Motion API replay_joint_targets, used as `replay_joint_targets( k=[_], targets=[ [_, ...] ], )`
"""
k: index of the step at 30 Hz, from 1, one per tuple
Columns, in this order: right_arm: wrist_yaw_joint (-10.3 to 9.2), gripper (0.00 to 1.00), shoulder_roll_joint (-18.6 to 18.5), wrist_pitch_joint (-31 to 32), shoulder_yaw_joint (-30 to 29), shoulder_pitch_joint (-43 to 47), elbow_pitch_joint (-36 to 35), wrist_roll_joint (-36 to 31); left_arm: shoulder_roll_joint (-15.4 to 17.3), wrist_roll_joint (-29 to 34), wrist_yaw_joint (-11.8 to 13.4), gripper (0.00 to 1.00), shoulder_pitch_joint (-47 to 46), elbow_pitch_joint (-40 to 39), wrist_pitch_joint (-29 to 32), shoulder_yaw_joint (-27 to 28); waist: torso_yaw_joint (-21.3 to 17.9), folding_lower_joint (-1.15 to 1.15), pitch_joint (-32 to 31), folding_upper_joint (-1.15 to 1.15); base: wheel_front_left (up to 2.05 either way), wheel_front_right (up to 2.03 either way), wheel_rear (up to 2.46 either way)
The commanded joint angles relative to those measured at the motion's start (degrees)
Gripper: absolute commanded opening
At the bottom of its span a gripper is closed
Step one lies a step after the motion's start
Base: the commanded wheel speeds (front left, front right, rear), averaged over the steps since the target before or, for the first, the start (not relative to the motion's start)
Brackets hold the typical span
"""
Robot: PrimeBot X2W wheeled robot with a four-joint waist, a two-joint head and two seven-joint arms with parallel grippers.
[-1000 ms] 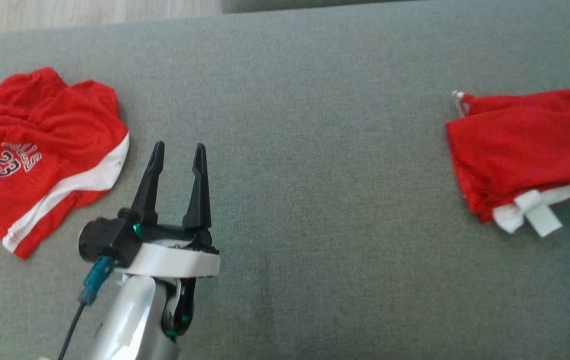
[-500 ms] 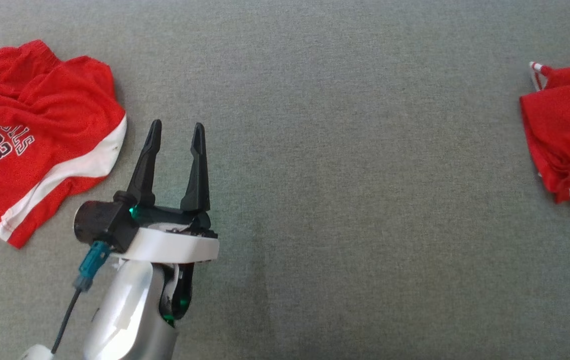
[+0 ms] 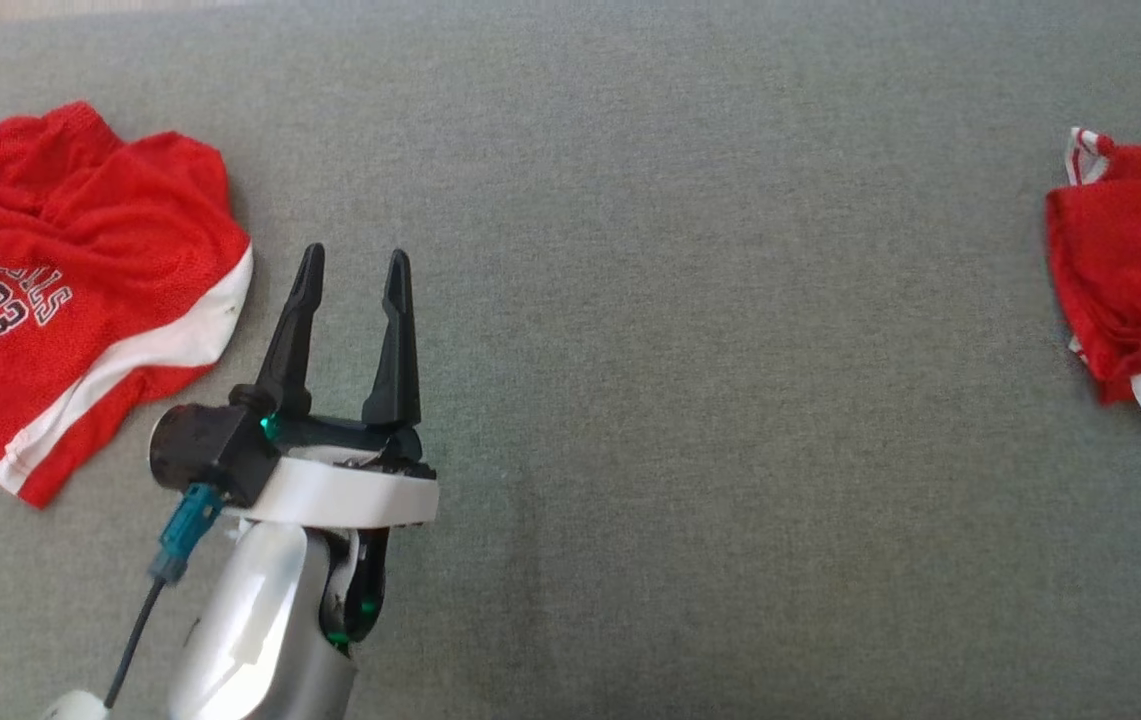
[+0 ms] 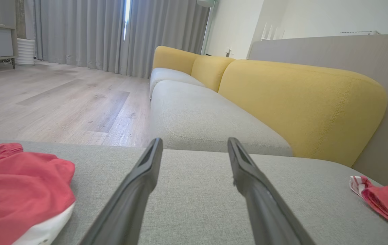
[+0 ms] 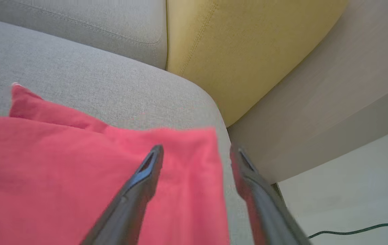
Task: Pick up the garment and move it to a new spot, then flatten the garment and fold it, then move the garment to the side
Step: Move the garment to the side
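Folded red garment [image 3: 1125,290] lay at the right edge of the grey sofa seat [image 3: 680,350], so the move-aside step looked basically done. Right tool [image 5: 197,149] hung over it, fingers spread, gripping nothing; left tool [image 3: 355,255] was open too. Next up, probably: lift away without snagging fabric.

Shorts [image 3: 80,290] far left on the cushion [image 3: 680,350], folded garment [image 3: 1130,270] far right, left end effector [image 3: 355,255] between.
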Motion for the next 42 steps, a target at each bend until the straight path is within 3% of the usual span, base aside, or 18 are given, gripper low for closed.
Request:
replay_joint_targets(
  k=[1, 10, 24, 25, 31, 42],
  targets=[
    [-0.05, 1.0, -1.3, -1.0, -0.1, -0.4, -1.7, -0.1, 0.4, 0.4, -0.2, 1.0, -0.8, -1.5, -0.3, 1.6, -0.2, 0.0, -0.7, 0.0, 0.0, 0.0, 0.0],
    [-0.05, 1.0, 4.8, -3.2, -2.1, -0.2, -8.8, -2.2, 0.4, 0.2, 0.1, 1.0, 1.1, -1.7, -0.3, 2.9, -1.3, 0.0, -6.1, 0.0, 0.0, 0.0, 0.0],
    [-0.05, 1.0, 24.3, -4.9, -5.9, 8.2, -33.1, 6.2, 0.4, 0.1, 0.5, 1.0, 6.9, -4.0, -0.3, 7.4, -2.1, 0.0, -15.1, 0.0, 0.0, 0.0, 0.0],
    [-0.05, 1.0, 24.3, -4.9, -5.9, 8.2, -33.1, 6.2, 0.4, 0.1, 0.5, 1.0, 6.9, -4.0, -0.3, 7.4, -2.1, 0.0, -15.1, 0.0, 0.0, 0.0, 0.0],
    [-0.05, 1.0, 32.5, -7.6, -6.0, 15.3, -38.3, 6.1, 0.4, 0.0, 0.5, 1.0, 8.8, -4.2, -0.3, 7.4, -1.8, 0.0, -16.5, 0.0, 0.0, 0.0, 0.0],
    [-0.05, 1.0, 35.0, -11.0, -3.8, 28.1, -39.1, 6.8, 0.4, -0.2, 0.7, 1.0, 12.3, -3.5, -0.3, 5.6, -0.9, 0.0, -17.3, 0.0, 0.0, 0.0, 0.0]
  ],
)
